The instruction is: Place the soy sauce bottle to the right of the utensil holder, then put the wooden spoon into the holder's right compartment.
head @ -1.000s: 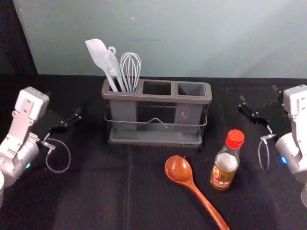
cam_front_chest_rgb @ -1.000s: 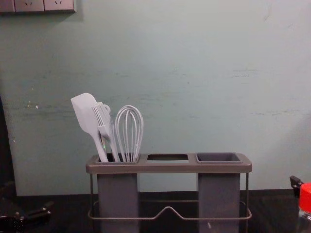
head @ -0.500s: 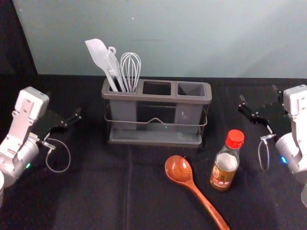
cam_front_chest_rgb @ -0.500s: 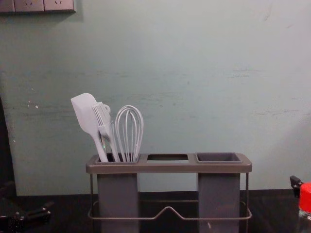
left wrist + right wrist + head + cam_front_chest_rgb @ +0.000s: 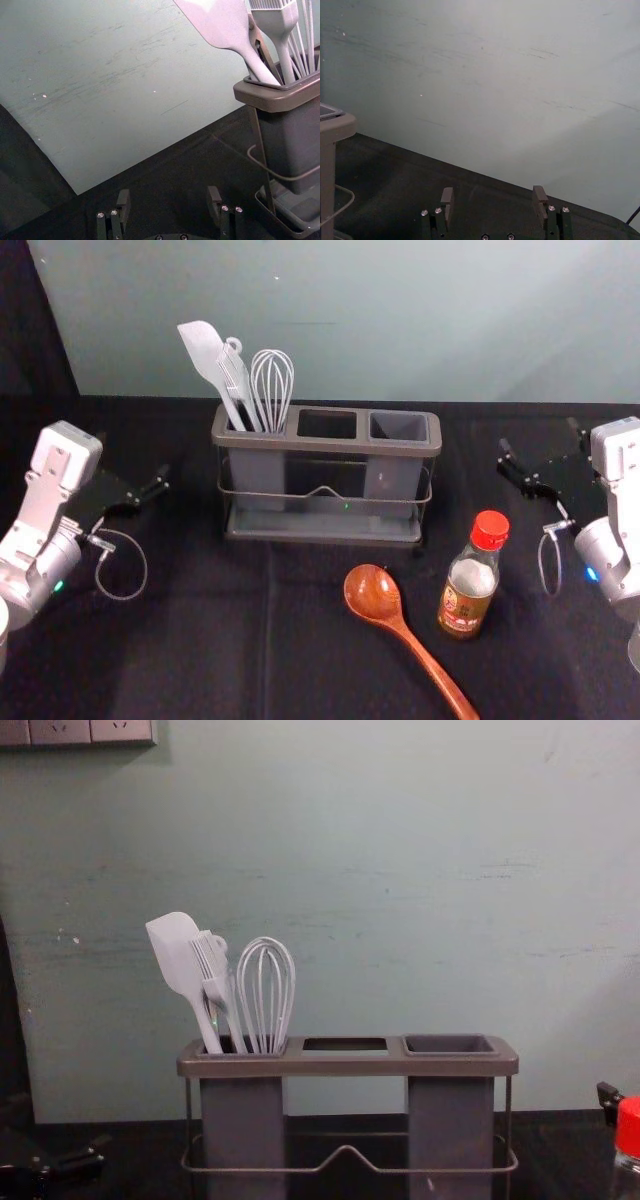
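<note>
In the head view, my left gripper [image 5: 133,470] stands open left of the grey utensil holder [image 5: 324,532]. My right gripper [image 5: 540,452] is open on the right, behind and to the right of the soy sauce bottle [image 5: 472,590], which stands upright with its red cap on. Bowl towards the holder, the wooden spoon [image 5: 374,595] lies in front of it. Spread, empty fingers belong to the left gripper [image 5: 169,205] in the left wrist view and the right gripper [image 5: 493,205] in the right wrist view. The chest view shows the holder's right compartment [image 5: 450,1120] with nothing sticking out.
A white spatula [image 5: 204,352], a brush and a whisk [image 5: 272,385] stand in the holder's left compartment. A pale wall [image 5: 400,320] rises behind the black-covered table [image 5: 200,640]. Wall sockets [image 5: 60,730] sit high at the left in the chest view.
</note>
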